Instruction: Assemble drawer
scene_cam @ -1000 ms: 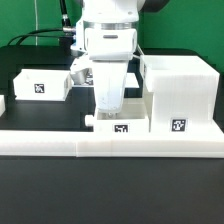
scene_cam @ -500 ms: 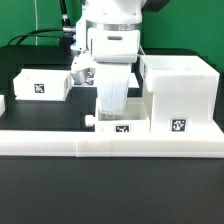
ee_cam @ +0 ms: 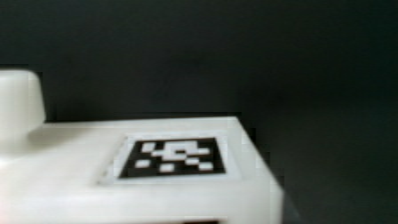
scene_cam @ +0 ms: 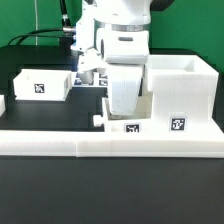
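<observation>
The drawer lies in three white pieces on the black table (scene_cam: 50,112); the large hollow shell (scene_cam: 185,90) stands at the exterior view's right, its hollow showing at the top and a black-and-white tag (scene_cam: 178,126) on its near face; just beside it, toward the exterior view's left, a small flat box (scene_cam: 110,124) sits behind the front rail, with a tag of its own facing me; the second flat box (scene_cam: 45,85) rests well apart at the exterior view's left, tagged on its near side. The gripper (scene_cam: 122,112) hangs straight over the small flat box by the shell; its white body hides the fingertips, so I cannot tell how wide the jaws stand or whether they hold anything. The wrist view gives me a white box's knobbed side close up and blurred, bearing a square tag, with dark table beyond. A long low white border rail (scene_cam: 110,143) runs across the front of all three pieces.
</observation>
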Controlling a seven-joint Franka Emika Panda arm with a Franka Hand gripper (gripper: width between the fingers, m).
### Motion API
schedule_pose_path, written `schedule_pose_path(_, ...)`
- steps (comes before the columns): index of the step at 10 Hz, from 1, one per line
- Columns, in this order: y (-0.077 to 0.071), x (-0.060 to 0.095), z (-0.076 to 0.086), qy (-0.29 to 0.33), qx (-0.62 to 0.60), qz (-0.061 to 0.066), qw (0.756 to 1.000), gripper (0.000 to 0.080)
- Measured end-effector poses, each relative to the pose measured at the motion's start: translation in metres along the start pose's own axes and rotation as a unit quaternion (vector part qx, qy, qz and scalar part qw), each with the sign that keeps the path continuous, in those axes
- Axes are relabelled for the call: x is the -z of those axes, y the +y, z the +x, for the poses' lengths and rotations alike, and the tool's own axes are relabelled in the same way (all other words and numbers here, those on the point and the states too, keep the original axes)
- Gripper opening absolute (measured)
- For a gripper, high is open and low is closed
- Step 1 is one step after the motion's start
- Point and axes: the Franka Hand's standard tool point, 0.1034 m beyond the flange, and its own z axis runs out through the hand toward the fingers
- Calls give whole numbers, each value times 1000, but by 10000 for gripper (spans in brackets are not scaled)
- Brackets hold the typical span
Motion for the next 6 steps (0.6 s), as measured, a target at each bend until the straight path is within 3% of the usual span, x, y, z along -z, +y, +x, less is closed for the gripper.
schedule_pose_path(5,2,0,1,0,-3,-3,1000,49)
schedule_pose_path(6,2,0,2,0,-2,-4,1000,179)
